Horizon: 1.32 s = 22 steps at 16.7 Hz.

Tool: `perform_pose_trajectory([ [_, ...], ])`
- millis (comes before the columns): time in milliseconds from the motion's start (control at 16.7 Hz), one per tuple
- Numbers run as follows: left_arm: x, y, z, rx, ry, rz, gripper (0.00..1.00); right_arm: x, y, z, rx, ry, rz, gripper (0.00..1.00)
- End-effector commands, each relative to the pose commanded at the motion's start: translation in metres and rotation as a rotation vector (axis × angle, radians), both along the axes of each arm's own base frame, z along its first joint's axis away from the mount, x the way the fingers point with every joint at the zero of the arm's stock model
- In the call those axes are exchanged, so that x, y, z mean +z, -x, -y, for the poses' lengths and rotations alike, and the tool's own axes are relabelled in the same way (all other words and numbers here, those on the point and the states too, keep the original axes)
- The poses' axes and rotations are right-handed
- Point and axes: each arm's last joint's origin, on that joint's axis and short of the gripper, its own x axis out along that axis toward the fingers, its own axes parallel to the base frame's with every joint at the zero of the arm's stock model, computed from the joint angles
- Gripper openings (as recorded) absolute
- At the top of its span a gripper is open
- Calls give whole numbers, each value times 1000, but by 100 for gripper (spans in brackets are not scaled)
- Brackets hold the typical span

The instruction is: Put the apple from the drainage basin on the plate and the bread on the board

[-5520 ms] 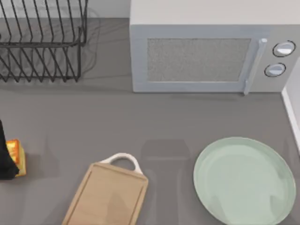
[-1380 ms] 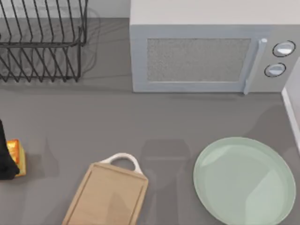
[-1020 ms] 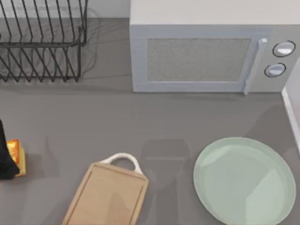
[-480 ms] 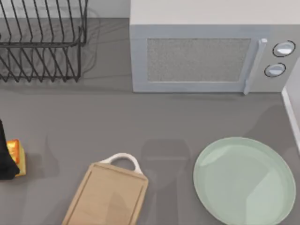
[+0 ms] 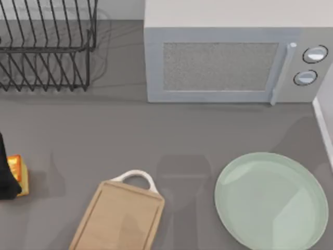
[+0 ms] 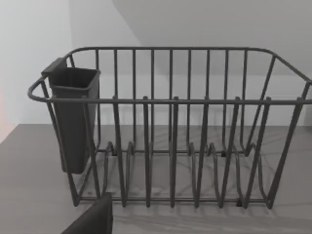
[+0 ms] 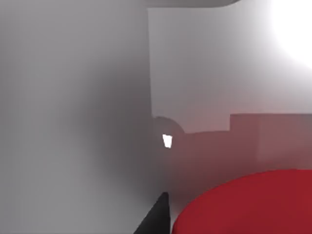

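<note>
The grey worktop (image 5: 130, 135) carries a microwave (image 5: 229, 57) along its far edge and a wire dish rack (image 5: 47, 47) in its far left corner. The pale-green plate (image 5: 270, 200) lies bare near the front right corner, and the board (image 5: 119, 216) sits left of it at the front edge, its long axis tilted and its white loop handle pointing away from that edge. The bread (image 5: 16, 174) rests at the left edge, well apart from the board and touching the left pincer (image 5: 6, 172), a dark shape there; I cannot tell whether that pincer grips it. The apple (image 7: 243, 204) looms red right beside the right pincer in the right wrist view, but whether that pincer is clenched on it I cannot tell. By my judgement, each arm is nearest its own item.
</note>
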Motion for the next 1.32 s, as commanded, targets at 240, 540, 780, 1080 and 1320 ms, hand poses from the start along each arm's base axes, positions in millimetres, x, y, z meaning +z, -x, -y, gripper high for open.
perform_pose_trajectory([
  [240, 0, 0, 0, 0, 0, 0, 100, 36, -3, 1, 0, -1, -2, 0],
  [540, 0, 0, 0, 0, 0, 0, 100, 96, 0, 0, 0, -1, -4, 0],
  [780, 0, 0, 0, 0, 0, 0, 100, 97, 0, 0, -1, -2, -4, 0],
  [1080, 0, 0, 0, 0, 0, 0, 100, 119, 4, -16, -15, 7, 18, 0],
  [1320, 0, 0, 0, 0, 0, 0, 100, 136, 23, -53, -42, 4, -25, 0],
])
